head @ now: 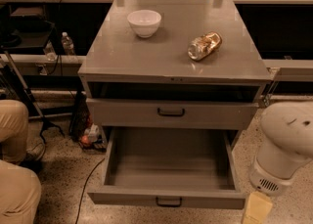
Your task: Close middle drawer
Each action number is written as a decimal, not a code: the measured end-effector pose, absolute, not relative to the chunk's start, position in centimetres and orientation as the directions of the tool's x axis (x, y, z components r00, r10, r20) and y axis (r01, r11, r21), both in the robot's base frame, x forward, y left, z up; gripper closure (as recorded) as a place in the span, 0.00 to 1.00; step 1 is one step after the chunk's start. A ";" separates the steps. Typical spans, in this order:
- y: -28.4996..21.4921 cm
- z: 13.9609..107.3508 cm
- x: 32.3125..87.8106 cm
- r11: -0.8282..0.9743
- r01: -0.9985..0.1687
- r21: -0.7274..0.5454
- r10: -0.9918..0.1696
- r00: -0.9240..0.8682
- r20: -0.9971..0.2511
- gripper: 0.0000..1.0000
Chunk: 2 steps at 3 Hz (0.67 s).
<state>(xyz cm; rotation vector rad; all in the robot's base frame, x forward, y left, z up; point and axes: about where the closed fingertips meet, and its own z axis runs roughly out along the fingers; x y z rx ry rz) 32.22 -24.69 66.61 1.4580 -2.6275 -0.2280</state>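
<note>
The middle drawer (168, 169) is pulled far out at the bottom of the grey cabinet. Its deep grey tray is empty, and its low front panel carries a small black loop handle (168, 201). Above it is a grey drawer (171, 113) with a taller front and a wider handle, nearly flush. My white arm (286, 145) stands to the right of the open drawer. A tan part of my gripper (257, 209) shows at the bottom right, just beside the drawer's front right corner and apart from it.
A white bowl (144, 22) and a crumpled shiny can (204, 46) lie on the cabinet top (146, 56). A person's legs (17, 169) are at the lower left. Cables, a stand and water bottles (66, 44) are left of the cabinet.
</note>
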 end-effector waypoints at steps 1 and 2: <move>-26.0 56.3 30.8 0.560 -0.757 0.337 -0.800 -0.600 -0.019 0.25; -26.6 51.3 30.4 0.566 -0.730 0.382 -0.766 -0.637 -0.084 0.48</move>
